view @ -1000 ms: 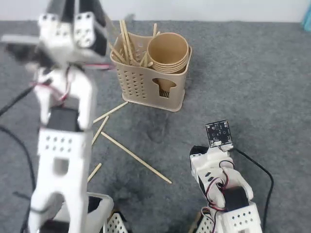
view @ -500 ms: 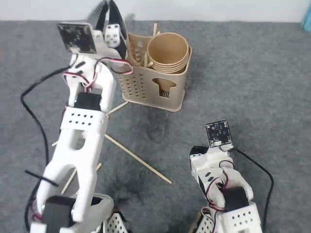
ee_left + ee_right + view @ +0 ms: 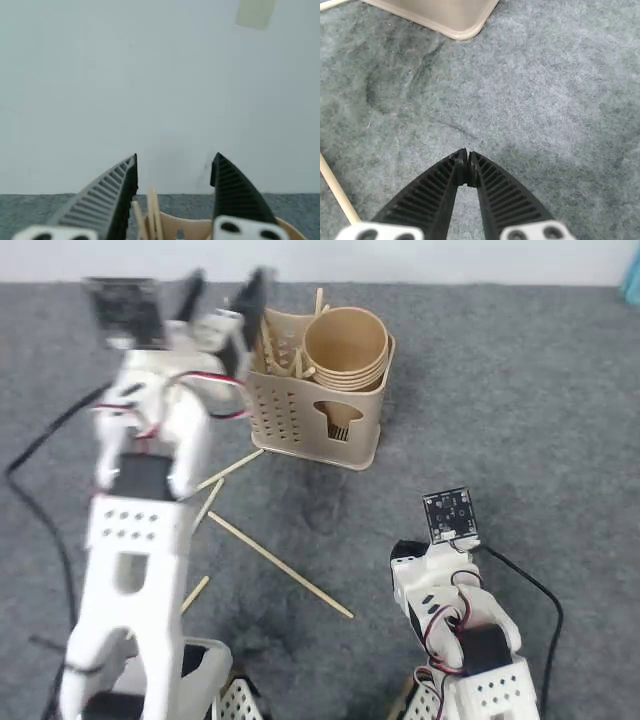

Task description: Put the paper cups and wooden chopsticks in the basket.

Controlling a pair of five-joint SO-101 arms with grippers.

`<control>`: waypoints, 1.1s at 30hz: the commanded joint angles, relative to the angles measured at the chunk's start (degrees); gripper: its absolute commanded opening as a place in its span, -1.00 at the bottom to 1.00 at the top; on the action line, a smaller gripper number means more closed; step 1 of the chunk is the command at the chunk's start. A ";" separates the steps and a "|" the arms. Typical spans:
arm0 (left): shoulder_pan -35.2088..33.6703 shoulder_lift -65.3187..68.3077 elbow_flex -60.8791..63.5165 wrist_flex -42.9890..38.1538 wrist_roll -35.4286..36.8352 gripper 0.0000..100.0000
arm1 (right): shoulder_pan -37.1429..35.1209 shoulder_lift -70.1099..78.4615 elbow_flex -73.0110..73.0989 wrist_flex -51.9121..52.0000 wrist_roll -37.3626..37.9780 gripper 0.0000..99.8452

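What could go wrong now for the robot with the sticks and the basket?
The open left gripper hangs right by the basket and the chopsticks sticking up in it, so it might knock them out or tip the basket. The loose chopsticks on the carpet are thin and lie flat, so they may slip when grabbed.

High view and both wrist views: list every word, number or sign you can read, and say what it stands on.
None can be read: the basket, the paper cups and the dark circuit board carry no legible words, numbers or signs.
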 commanded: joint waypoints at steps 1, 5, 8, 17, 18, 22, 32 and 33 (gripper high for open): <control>-4.48 -5.10 -7.52 7.65 -0.09 -0.54 | 0.31 -0.31 1.14 0.04 1.05 -0.98; -11.78 -4.48 -15.87 22.77 -0.09 -0.54 | 0.31 -0.31 1.14 0.04 1.05 -0.98; -16.70 -0.70 -20.70 36.22 -0.09 -0.54 | 0.31 -0.22 1.14 0.04 1.05 -0.98; -18.20 19.34 -21.76 60.40 -1.14 -0.54 | 0.31 -0.22 1.14 0.04 1.05 -0.98; -18.20 21.80 -21.67 61.45 -2.55 -0.54 | 0.40 -0.22 1.14 0.04 1.05 -0.98; -17.23 31.12 -18.51 58.55 -6.77 -0.54 | 0.48 -0.22 1.14 0.04 1.05 -0.98; -8.97 29.98 8.66 20.13 -14.07 -0.54 | 0.57 -0.22 1.14 0.04 1.05 -0.98; -7.65 29.71 11.38 16.44 -14.59 -0.54 | 0.57 -0.22 1.14 0.04 1.05 -0.98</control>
